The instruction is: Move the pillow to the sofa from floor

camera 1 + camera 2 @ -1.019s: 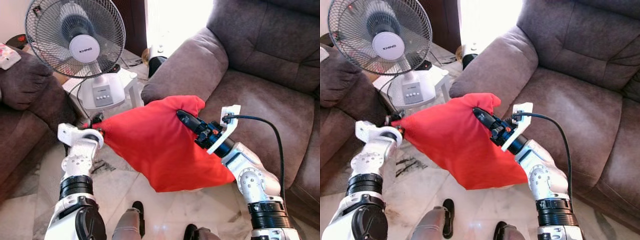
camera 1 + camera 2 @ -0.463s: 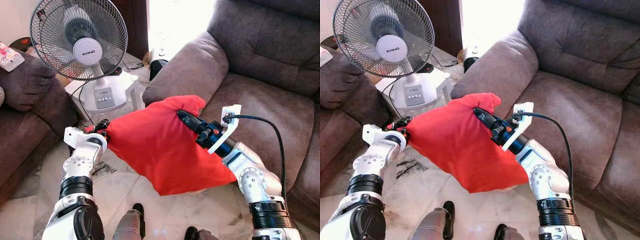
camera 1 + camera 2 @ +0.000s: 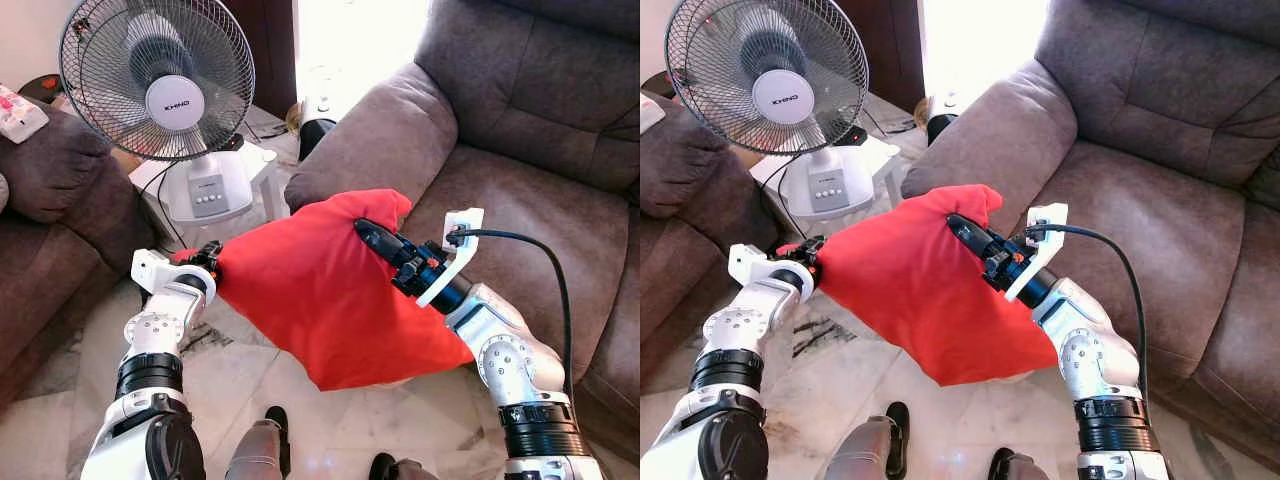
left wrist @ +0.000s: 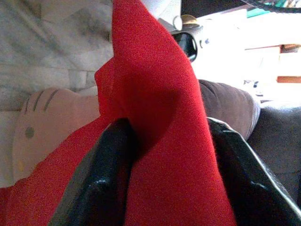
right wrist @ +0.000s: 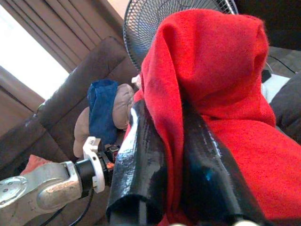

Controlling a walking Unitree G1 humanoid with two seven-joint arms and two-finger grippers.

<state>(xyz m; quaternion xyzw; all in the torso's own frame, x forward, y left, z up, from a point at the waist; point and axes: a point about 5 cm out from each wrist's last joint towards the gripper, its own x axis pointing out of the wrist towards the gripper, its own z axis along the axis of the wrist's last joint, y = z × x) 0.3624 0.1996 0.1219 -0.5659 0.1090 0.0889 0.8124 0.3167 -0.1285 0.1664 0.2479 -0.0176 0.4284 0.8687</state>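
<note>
A red pillow hangs in the air between my two arms, above the marble floor and just in front of the brown sofa. My left gripper is shut on its left corner; in the left wrist view the red cloth is pinched between both black fingers. Near the pillow's top right corner my right gripper is shut on a fold, and the right wrist view has the cloth squeezed between its fingers. The pillow's lower corner droops toward the floor.
A white standing fan on a small white table stands at the left, behind the pillow. A second brown sofa lies at the far left. Marble floor stretches below, with a person's feet on it.
The left gripper has shifted slightly right, toward the sofa seat. Both grips are unchanged.
</note>
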